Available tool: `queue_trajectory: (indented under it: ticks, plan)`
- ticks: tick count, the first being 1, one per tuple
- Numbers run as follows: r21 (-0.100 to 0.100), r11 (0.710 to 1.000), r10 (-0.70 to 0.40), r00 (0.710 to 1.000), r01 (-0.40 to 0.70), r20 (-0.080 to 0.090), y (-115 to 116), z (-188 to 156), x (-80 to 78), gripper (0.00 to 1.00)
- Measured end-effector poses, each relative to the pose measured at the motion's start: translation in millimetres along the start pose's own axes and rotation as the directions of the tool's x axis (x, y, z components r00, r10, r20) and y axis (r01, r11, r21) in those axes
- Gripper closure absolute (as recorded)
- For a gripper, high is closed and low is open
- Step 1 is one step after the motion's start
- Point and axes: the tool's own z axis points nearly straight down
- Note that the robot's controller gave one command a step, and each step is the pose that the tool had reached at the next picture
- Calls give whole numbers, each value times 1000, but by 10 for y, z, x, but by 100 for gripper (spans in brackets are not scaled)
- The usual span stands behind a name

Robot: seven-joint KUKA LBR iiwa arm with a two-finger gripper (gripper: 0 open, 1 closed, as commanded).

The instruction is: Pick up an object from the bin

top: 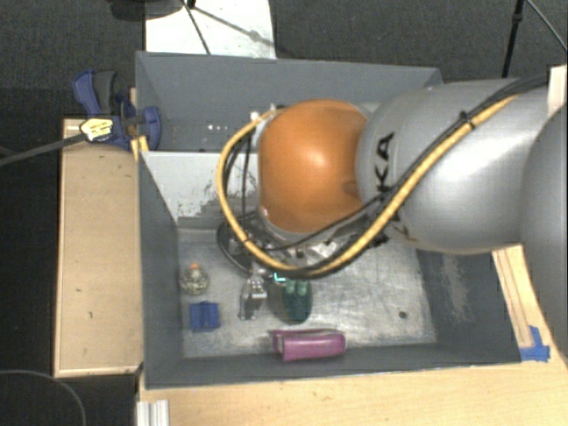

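My gripper [253, 298] reaches down below the orange cover to the bin floor, left of centre. A dark green rounded thing [295, 301] stands right beside it on its right, touching or nearly touching; whether it is gripped I cannot tell. A purple oblong thing [308, 344] lies on its side just in front of the gripper, near the bin's front wall. A small blue block [204, 316] lies to the gripper's left.
A small clear, yellowish thing [193, 280] sits near the left wall, behind the blue block. The arm and its orange cover, with looped cables, hide the back and middle of the bin. Bare floor shows at the right front.
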Motion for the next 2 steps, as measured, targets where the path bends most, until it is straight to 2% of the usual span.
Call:
queue_trajectory:
  ticks: [1,2]
  plan:
    - [3,951,-308,951,308,18,120,1347,-188,0]
    - [31,883,-469,883,469,-1,304,1333,34,0]
